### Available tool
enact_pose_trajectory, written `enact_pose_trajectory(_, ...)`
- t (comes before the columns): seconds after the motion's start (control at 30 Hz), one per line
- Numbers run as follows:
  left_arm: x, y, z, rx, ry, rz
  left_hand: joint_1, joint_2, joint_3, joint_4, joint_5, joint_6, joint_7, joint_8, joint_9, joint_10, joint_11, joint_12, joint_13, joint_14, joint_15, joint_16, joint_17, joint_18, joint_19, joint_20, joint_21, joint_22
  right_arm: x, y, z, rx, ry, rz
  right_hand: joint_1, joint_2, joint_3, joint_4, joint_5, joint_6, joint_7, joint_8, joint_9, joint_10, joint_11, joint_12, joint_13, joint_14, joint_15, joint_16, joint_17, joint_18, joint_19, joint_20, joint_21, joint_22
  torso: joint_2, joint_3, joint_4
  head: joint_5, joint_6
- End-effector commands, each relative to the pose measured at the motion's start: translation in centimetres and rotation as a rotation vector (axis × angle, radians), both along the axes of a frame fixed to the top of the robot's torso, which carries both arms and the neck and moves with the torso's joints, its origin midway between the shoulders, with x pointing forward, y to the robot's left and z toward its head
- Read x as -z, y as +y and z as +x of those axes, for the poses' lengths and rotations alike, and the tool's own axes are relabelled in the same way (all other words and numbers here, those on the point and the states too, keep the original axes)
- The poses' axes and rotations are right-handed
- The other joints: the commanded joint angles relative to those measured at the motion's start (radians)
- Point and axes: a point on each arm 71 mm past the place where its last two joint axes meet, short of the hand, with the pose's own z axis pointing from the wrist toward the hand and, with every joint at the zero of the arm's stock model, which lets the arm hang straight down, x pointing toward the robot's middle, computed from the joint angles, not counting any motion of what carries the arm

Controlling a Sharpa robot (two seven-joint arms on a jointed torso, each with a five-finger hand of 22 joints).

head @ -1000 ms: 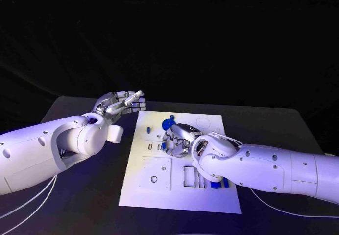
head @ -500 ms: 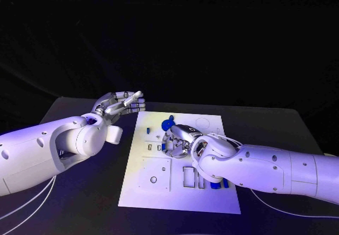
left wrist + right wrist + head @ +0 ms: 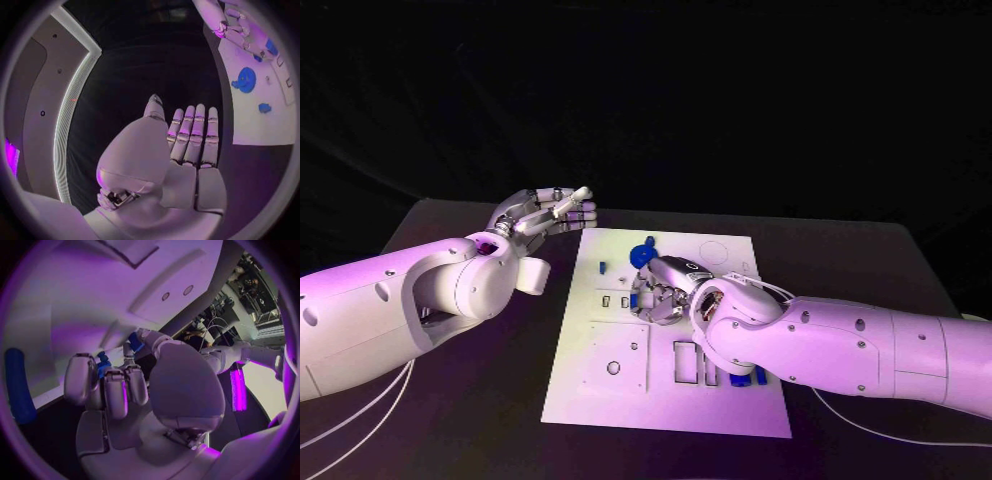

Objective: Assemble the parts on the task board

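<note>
The white task board (image 3: 675, 400) lies in the middle of the black table. My right hand (image 3: 664, 290) hovers over the board's middle with its fingers curled down. In the right wrist view a small blue part (image 3: 102, 362) shows beyond its fingertips. A round blue part (image 3: 643, 252) stands just beyond that hand, and a small blue piece (image 3: 602, 267) lies to its left. My left hand (image 3: 542, 213) hovers off the board's far left corner, fingers straight and holding nothing; in its own wrist view the left hand (image 3: 187, 145) is flat beside the board (image 3: 262, 115).
Several blue parts (image 3: 740, 378) lie by the board's near right edge, under my right forearm. A long blue piece (image 3: 19, 385) shows in the right wrist view. Rectangular slots and round holes mark the board's near half. Bare black table surrounds the board.
</note>
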Motion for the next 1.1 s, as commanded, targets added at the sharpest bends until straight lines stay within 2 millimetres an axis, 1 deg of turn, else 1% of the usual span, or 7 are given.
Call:
enact_pose_trajectory(0.03, -0.1, -0.2, 0.0, 0.02, -0.007, -0.005, -0.001, 0.011, -0.006, 0.001, -0.004, -0.007, 0.041, -0.002, 0.002, 0.009, 0.001, -0.004, 0.001, -0.001, 0.003, -0.003, 0.001, 0.01, -0.006, -0.002, -0.006, -0.001, 0.1, 0.1, -0.1, -0.013, 0.001, -0.016, -0.008, 0.001, -0.006, -0.001, 0.005, -0.007, 0.001, -0.006, -0.002, 0.0, 0.007, -0.006, 0.109, 0.104, 0.007, 0.004, 0.263, 0.007, -0.002, 0.005, -0.006, -0.001, 0.0, 0.0001, 0.0003, -0.001, 0.001)
enact_pose_trajectory(0.43, -0.1, -0.2, 0.0, 0.02, -0.006, -0.005, -0.001, 0.011, -0.008, 0.001, -0.004, -0.007, 0.041, -0.002, 0.002, 0.009, 0.001, -0.005, 0.001, -0.002, 0.004, -0.004, 0.001, 0.009, -0.007, -0.002, -0.006, -0.002, -0.1, 0.1, -0.2, -0.008, -0.02, 0.01, -0.007, -0.003, -0.056, 0.002, 0.003, -0.07, 0.018, -0.042, -0.012, -0.031, 0.022, -0.042, 0.07, 0.104, 0.02, 0.004, 0.263, 0.011, -0.01, 0.017, -0.026, -0.012, 0.0, 0.0011, 0.0002, 0.002, 0.002)
enact_pose_trajectory(0.57, 0.0, -0.2, 0.0, 0.021, -0.007, -0.002, 0.0, 0.012, -0.01, 0.0, -0.004, -0.008, 0.042, -0.002, 0.002, 0.008, 0.001, -0.006, 0.001, -0.005, 0.004, -0.007, 0.001, 0.009, -0.009, -0.002, -0.007, -0.002, -0.4, -0.2, -0.3, -0.001, -0.035, 0.029, 0.028, 0.03, -0.2, 0.035, 0.006, -0.15, 0.037, -0.062, -0.032, -0.054, 0.04, -0.059, 0.045, 0.104, 0.037, 0.004, 0.263, 0.011, -0.009, 0.032, -0.031, -0.01, -0.001, 0.0013, 0.0001, 0.001, 0.003)
enact_pose_trajectory(0.67, 0.0, -0.2, 0.1, 0.021, -0.007, 0.007, -0.001, 0.012, -0.013, 0.0, -0.005, -0.008, 0.042, -0.002, 0.002, 0.008, 0.002, -0.008, 0.001, -0.007, 0.005, -0.009, 0.0, 0.009, -0.01, -0.001, -0.007, -0.003, -0.6, -0.6, -0.5, 0.007, -0.049, 0.046, 0.085, 0.055, -0.303, 0.083, 0.014, -0.181, 0.043, -0.044, -0.042, -0.063, 0.047, -0.062, 0.036, 0.104, 0.042, 0.004, 0.263, 0.011, -0.009, 0.039, -0.035, -0.008, -0.001, 0.0019, -0.0008, 0.002, 0.004)
enact_pose_trajectory(0.93, 0.3, -0.2, 0.2, 0.048, -0.014, 0.098, -0.01, 0.025, -0.058, 0.0, -0.011, 0.0, 0.034, 0.009, 0.008, 0.045, -0.012, -0.005, 0.006, 0.061, -0.014, 0.01, 0.023, 0.014, 0.049, -0.014, 0.029, 0.006, -2.5, -2.4, -1.2, 0.006, -0.085, 0.124, 0.135, 0.063, -0.351, 0.137, 0.028, -0.185, 0.042, -0.011, -0.047, -0.064, 0.046, -0.06, 0.032, 0.104, 0.042, 0.004, 0.263, 0.013, -0.01, 0.039, -0.041, -0.008, -0.007, 0.0036, -0.0023, 0.005, 0.006)
enact_pose_trajectory(0.97, 0.4, -0.2, 0.2, 0.06, -0.011, 0.118, -0.009, 0.028, -0.068, -0.001, -0.002, 0.006, 0.029, 0.014, 0.01, 0.067, -0.019, 0.003, 0.009, 0.082, -0.021, 0.018, 0.03, 0.015, 0.064, -0.02, 0.038, 0.009, -3.0, -2.8, -1.3, 0.003, -0.082, 0.141, 0.137, 0.065, -0.35, 0.138, 0.031, -0.183, 0.041, -0.008, -0.047, -0.063, 0.045, -0.059, 0.032, 0.104, 0.042, 0.004, 0.263, 0.013, -0.01, 0.039, -0.043, -0.009, -0.009, 0.0045, -0.0027, 0.005, 0.006)
enact_pose_trajectory(1.1, 1.0, -0.5, 0.1, 0.142, 0.044, 0.211, 0.004, 0.04, -0.106, 0.006, 0.138, 0.063, -0.014, 0.054, 0.033, 0.207, -0.077, 0.061, 0.043, 0.244, -0.08, 0.12, 0.1, 0.017, 0.181, -0.073, 0.104, 0.032, -5.0, -4.8, -1.1, 0.02, -0.035, 0.217, 0.152, 0.08, -0.336, 0.138, 0.061, -0.165, 0.036, 0.016, -0.045, -0.063, 0.04, -0.059, 0.031, 0.103, 0.037, 0.002, 0.256, 0.016, -0.016, 0.036, -0.054, -0.015, -0.019, 0.0082, -0.0055, 0.007, -0.001)
